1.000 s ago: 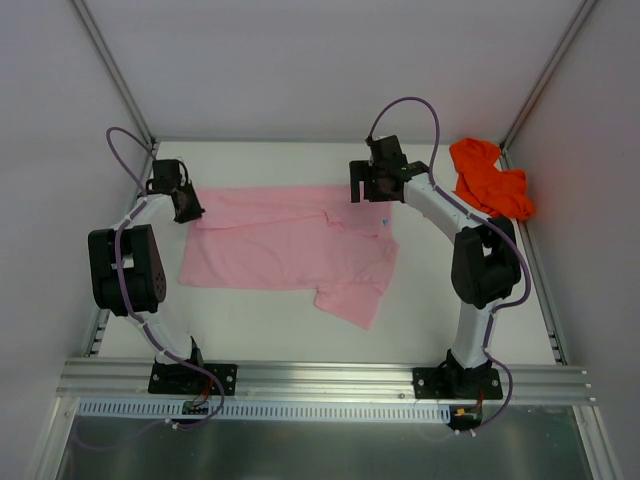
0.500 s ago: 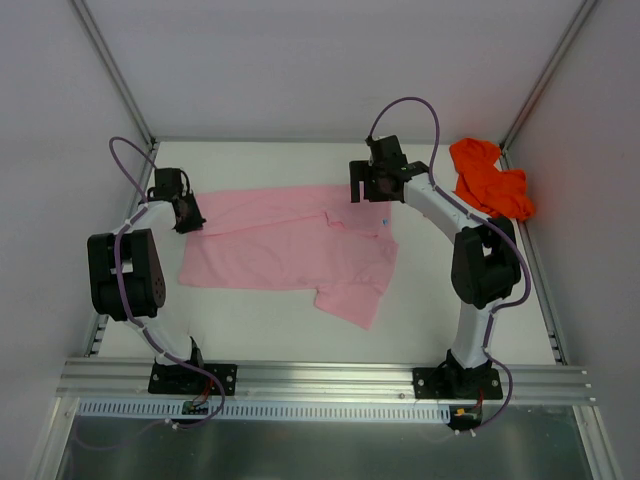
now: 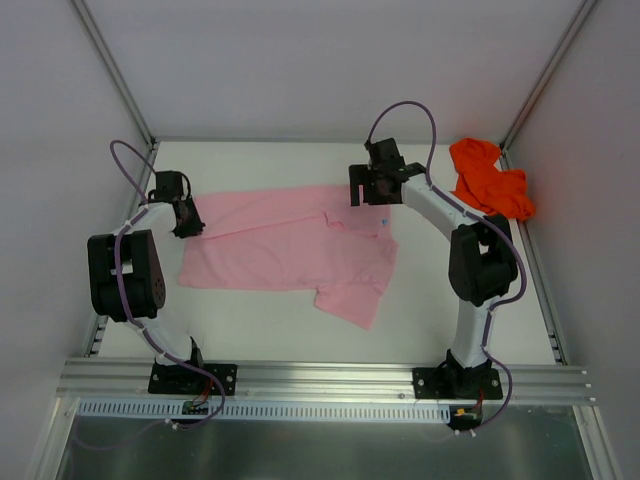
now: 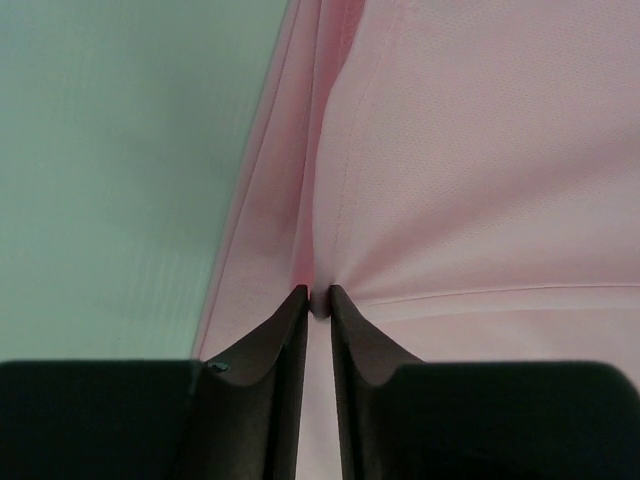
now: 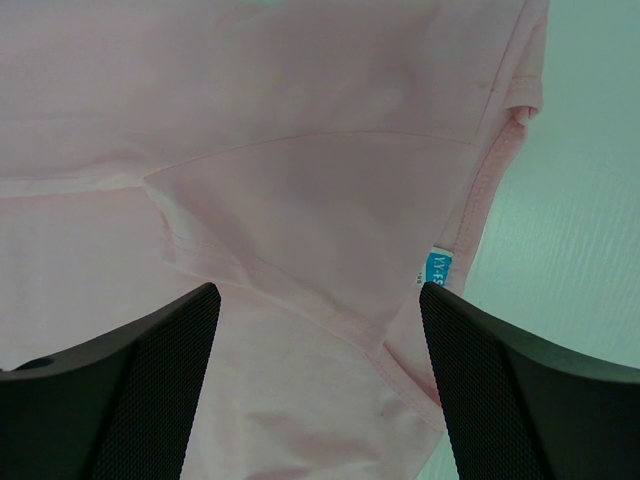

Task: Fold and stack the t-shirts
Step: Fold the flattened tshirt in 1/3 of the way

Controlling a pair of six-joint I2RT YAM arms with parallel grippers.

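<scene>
The light pink t-shirt [image 3: 290, 245] lies spread across the middle of the white table, one sleeve pointing toward the near edge. My left gripper [image 3: 186, 222] is about midway along its left edge, shut on a pinch of the pink cloth [image 4: 318, 300]. My right gripper [image 3: 368, 195] hovers open over the shirt's collar end; the wrist view shows the neck seam and a small blue label [image 5: 437, 267] between the wide-open fingers [image 5: 150, 380]. The orange-red t-shirt [image 3: 488, 180] lies crumpled at the far right.
White walls and metal frame posts [image 3: 112, 75] close in the table at the left, back and right. An aluminium rail [image 3: 320, 378] with both arm bases runs along the near edge.
My left gripper has shifted slightly toward the near side along the shirt's left edge. My right gripper has barely moved. The shirts lie as before.
</scene>
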